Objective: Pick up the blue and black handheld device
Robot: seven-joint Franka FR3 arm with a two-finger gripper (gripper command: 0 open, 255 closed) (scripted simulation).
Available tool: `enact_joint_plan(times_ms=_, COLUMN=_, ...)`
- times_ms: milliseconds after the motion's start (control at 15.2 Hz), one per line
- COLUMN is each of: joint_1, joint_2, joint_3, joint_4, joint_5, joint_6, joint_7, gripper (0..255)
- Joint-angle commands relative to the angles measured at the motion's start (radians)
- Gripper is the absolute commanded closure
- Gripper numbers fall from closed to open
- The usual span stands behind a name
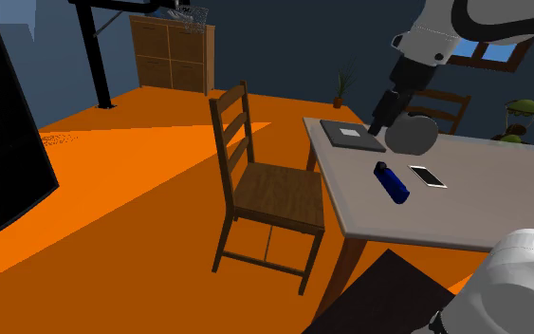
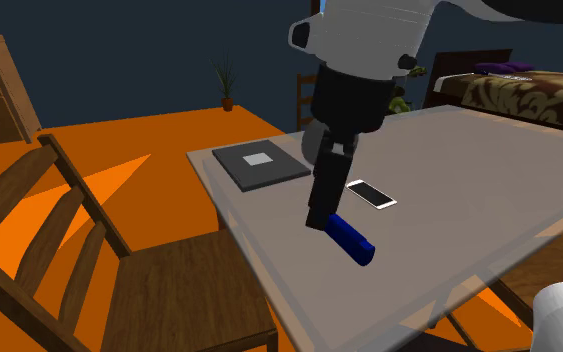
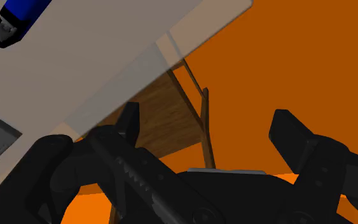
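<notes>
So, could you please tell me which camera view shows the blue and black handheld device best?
The shoulder view: the whole device lies unobstructed on the table. In the second exterior view the hand covers its black end; the wrist view cuts off all but that end.

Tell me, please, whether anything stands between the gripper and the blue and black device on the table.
Nothing visible does. The gripper hangs open above the table, and the blue and black handheld device lies on bare tabletop. The white phone and the dark grey book lie aside, apart from it.
</notes>
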Motion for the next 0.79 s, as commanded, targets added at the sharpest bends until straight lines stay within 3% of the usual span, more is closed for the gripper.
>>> enact_joint_plan(times_ms=0, joint_1=0.000, joint_2=0.000, joint_3=0.000, joint_4=0.000, joint_5=0.000, joint_6=0.000, joint_7=0.000, gripper=0)
enact_joint_plan(times_ms=726, joint_1=-0.158, joint_2=0.188, joint_3=-0.107, joint_4=-0.067, joint_5=-0.048, joint_6=0.172, joint_7=0.144, gripper=0)
